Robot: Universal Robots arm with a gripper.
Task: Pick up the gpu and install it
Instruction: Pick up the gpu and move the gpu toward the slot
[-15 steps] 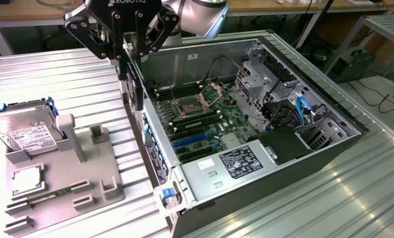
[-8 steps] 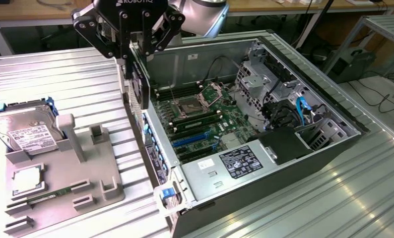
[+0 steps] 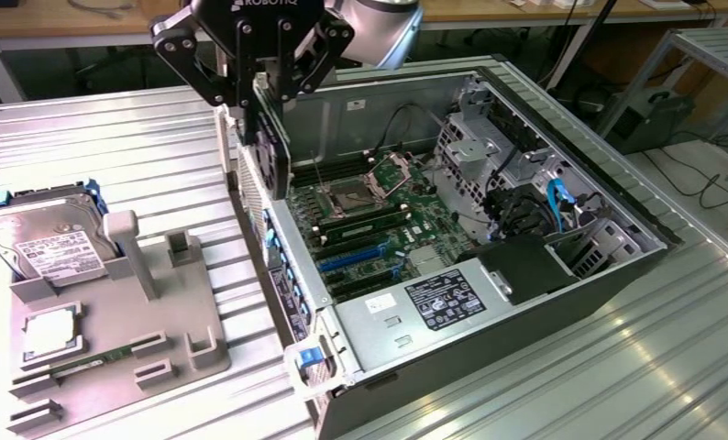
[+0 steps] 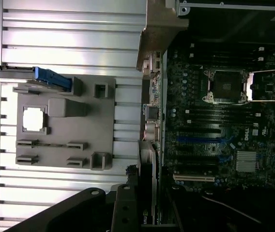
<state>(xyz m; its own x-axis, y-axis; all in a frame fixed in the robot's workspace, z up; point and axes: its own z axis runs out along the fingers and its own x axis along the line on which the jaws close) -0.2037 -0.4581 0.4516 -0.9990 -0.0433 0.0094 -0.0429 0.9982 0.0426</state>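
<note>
Gpu (image 3: 270, 137), the thin flat black expansion card, hangs on edge in my black two-fingered gripper (image 3: 264, 92). Its fingers are pinched narrow on the card's top. In the exterior view it sits just above the port-side wall of the open grey metal computer case (image 3: 364, 115). In the wrist view I see the card edge-on along that same wall, beside the dark green motherboard (image 4: 224, 130) inside the case.
</note>
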